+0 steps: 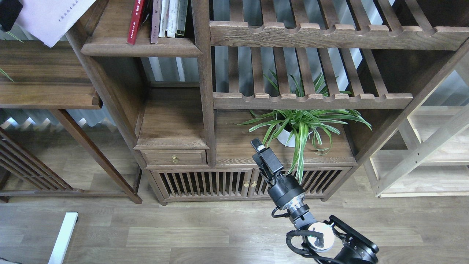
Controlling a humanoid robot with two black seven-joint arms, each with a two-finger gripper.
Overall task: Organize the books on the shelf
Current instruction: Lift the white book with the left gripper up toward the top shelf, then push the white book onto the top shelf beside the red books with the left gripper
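The white-lavender paperback (51, 16) hangs in the air at the top left, to the left of the shelf (141, 47). My left gripper (9, 13) shows only as a dark part at the book's left edge and holds it. The red book (135, 22) leans on the shelf, with the maroon-brown book (155, 22) upright beside it. My right gripper (256, 145) is low in the middle, in front of the cabinet, holding nothing; its fingers cannot be told apart.
Thin white-spined and black-spined books (172, 18) stand right of the maroon one. A post (201, 73) bounds the shelf on the right. Slatted shelves (311, 35) lie to the right, a potted plant (296, 128) below them. A low side table (47, 95) is at left.
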